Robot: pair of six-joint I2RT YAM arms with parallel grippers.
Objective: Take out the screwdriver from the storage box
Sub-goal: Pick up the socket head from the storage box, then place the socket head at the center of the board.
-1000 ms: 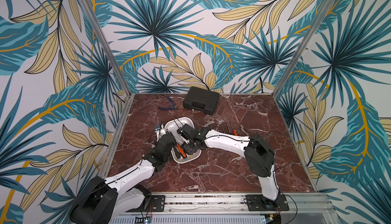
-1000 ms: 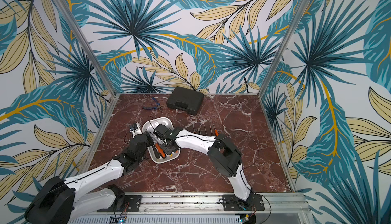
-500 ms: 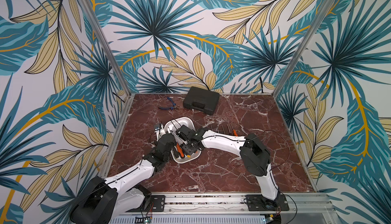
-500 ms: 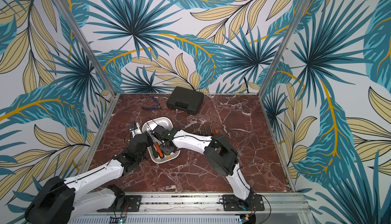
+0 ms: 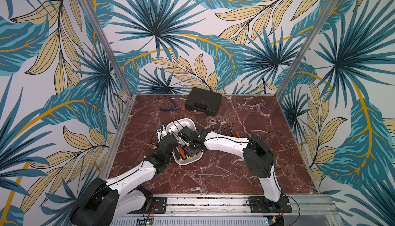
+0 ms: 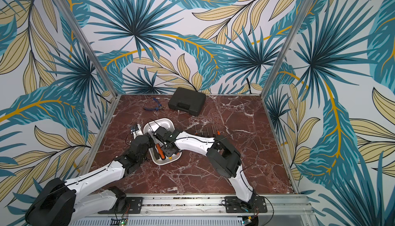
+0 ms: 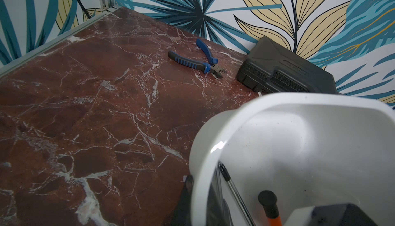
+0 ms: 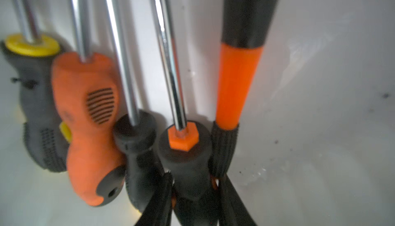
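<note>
White plastic storage box (image 5: 181, 119) with rounded corners sits mid-left on the red marble tabletop (image 5: 213, 171), in both top views (image 6: 159, 120). The left gripper (image 5: 172, 142) is pinching the box's left wall; the left wrist view shows one dark finger (image 7: 186, 189) outside the rim (image 7: 299, 101). The right gripper (image 5: 189, 153) reaches down into the box's near end. In the right wrist view its fingers (image 8: 164, 192) are narrowed onto the black-handled screwdriver with an orange hex collar (image 8: 183, 150) and sit against both sides of the handle. The screwdriver is inside the box, with its handle low against the white floor (image 8: 320, 64), packed beside an orange-handled driver (image 8: 89, 118), a black-and-yellow one (image 8: 36, 107) and a slim orange-and-black tool (image 8: 237, 81). Blue-handled pliers (image 5: 171, 106) and a black hard-shell case (image 5: 203, 104) lie by the back wall. A row of loose drivers (image 5: 230, 129) lies right of the box, behind the right arm.
</note>
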